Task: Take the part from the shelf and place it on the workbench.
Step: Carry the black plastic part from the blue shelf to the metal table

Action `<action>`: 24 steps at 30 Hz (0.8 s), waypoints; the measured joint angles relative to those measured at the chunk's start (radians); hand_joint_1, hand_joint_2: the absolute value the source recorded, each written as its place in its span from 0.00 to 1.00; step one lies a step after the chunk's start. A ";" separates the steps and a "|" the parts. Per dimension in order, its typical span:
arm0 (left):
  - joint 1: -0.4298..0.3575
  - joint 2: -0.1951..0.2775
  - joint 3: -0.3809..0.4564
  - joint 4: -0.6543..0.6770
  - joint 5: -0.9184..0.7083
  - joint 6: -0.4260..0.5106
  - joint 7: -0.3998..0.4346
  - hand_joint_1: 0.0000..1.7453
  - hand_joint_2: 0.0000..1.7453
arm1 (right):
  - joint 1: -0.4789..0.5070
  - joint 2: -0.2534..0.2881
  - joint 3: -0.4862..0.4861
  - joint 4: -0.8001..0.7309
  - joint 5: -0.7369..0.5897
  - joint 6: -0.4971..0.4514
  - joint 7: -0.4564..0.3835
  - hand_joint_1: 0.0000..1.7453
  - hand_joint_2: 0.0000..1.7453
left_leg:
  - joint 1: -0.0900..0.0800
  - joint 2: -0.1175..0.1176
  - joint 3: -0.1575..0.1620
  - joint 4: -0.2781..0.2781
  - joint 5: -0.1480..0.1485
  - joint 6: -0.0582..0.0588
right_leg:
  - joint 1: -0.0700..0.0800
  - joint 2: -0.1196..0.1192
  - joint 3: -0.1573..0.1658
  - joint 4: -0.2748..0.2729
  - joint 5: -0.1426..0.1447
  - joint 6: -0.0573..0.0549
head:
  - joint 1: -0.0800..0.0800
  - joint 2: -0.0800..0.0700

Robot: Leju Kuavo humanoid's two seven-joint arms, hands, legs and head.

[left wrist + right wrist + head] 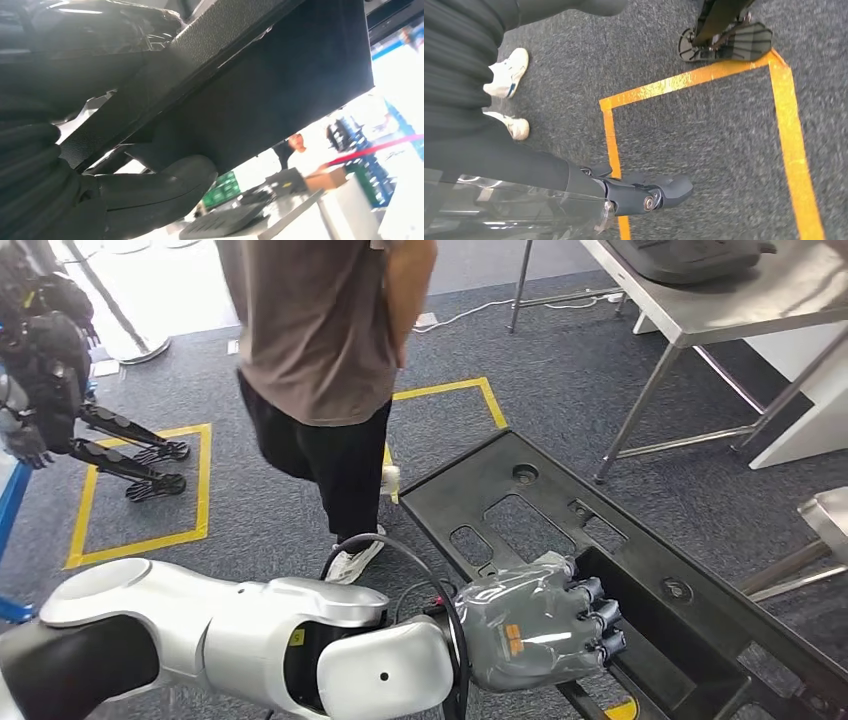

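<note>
The part (520, 510) is a long black plastic panel with several cut-outs, held slanted above the carpet at the lower right of the head view. My left hand (540, 625), under a clear cover, grips its near edge with the fingers hooked over the rim. From the left wrist camera the part's textured underside (260, 85) looms close, with my thumb (165, 187) beneath it. The steel workbench (760, 290) stands at the upper right and also appears beyond the part (280, 215). My right hand (639, 192) hangs over the carpet, holding nothing, fingers loosely apart.
A person (320, 340) stands right ahead, white shoes (355, 560) near the part's end. A dark part (690, 255) lies on the workbench. Another robot (50, 370) stands at the left inside a yellow tape square (140, 490). Bench legs (640, 400) reach the carpet.
</note>
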 joint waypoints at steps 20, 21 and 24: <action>-0.013 0.004 0.003 -0.006 0.026 0.015 -0.029 1.00 1.00 | -0.001 0.000 -0.002 0.000 -0.010 -0.012 -0.004 0.00 1.00 | -0.006 0.172 0.128 -0.159 -0.002 -0.016 | -0.004 -0.126 0.005 -0.019 0.006 0.035 | 0.043 0.000; -0.013 0.004 0.003 -0.006 0.027 0.015 -0.029 1.00 1.00 | -0.001 0.001 -0.002 0.000 -0.010 -0.012 -0.004 0.00 1.00 | -0.003 0.159 0.131 -0.155 -0.009 -0.022 | -0.005 -0.118 0.008 -0.020 0.005 0.030 | 0.042 0.000; -0.014 0.005 0.004 -0.006 0.030 0.019 -0.030 1.00 1.00 | -0.006 0.000 -0.004 0.000 -0.009 -0.013 -0.004 0.00 1.00 | 0.005 0.062 0.076 -0.031 -0.080 -0.032 | -0.009 -0.090 0.015 -0.024 0.005 0.016 | 0.029 0.000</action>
